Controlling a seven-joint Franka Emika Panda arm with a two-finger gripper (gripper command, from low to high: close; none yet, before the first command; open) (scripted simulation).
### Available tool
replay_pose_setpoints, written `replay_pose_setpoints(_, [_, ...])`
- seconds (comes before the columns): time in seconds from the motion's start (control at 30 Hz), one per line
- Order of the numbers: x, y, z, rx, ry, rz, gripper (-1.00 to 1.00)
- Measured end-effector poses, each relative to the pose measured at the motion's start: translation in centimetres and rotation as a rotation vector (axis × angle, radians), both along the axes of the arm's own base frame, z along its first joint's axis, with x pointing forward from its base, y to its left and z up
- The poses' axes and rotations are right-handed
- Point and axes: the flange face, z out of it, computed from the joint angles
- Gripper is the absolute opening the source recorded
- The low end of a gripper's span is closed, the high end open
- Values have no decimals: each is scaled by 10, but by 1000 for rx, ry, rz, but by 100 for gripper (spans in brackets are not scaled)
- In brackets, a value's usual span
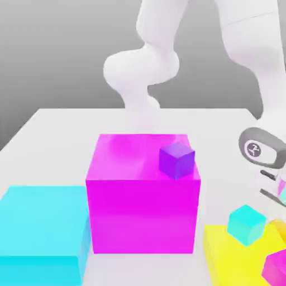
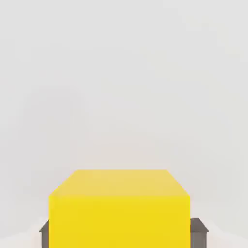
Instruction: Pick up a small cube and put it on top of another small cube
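A robot gripper (image 2: 124,233) stands closed on a small orange cube (image 2: 119,220), its two dark fingertips (image 2: 198,232) pressed to opposite sides of the piece in the hand view. The jaws are only as far apart as the cube is wide, and the cube sits directly between them, with its front face and paler top showing against a light surface.

In the exterior view, the white arm (image 1: 268,67) reaches down along the exterior view's right, and part of the orange cube shows at that edge, below the wrist and just beside a small teal cube (image 1: 246,225). The teal cube appears over the rear part of a yellow block (image 1: 232,260). A small magenta cube (image 1: 276,269), cut off by the frame, appears at the same block's side, toward the exterior view's right.

Well apart from the group, a small purple cube (image 1: 177,160) rests on top of a large magenta block (image 1: 143,215), near its front corner. A wide teal block (image 1: 42,223) occupies the exterior view's left on the pale table (image 1: 223,128).
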Motion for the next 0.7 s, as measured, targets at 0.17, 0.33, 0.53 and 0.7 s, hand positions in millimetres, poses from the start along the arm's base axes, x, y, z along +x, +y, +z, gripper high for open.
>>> replay_pose_setpoints(0.17, [1,1,34,0,-1,1,-100])
replay_pose_setpoints(0.33, [16,-28,99,-5,-7,-159,-100])
replay_pose_setpoints(0.53, [42,-106,170,-2,-4,-525,-100])
replay_pose_setpoints(0.7, [40,-111,125,1,0,-570,100])
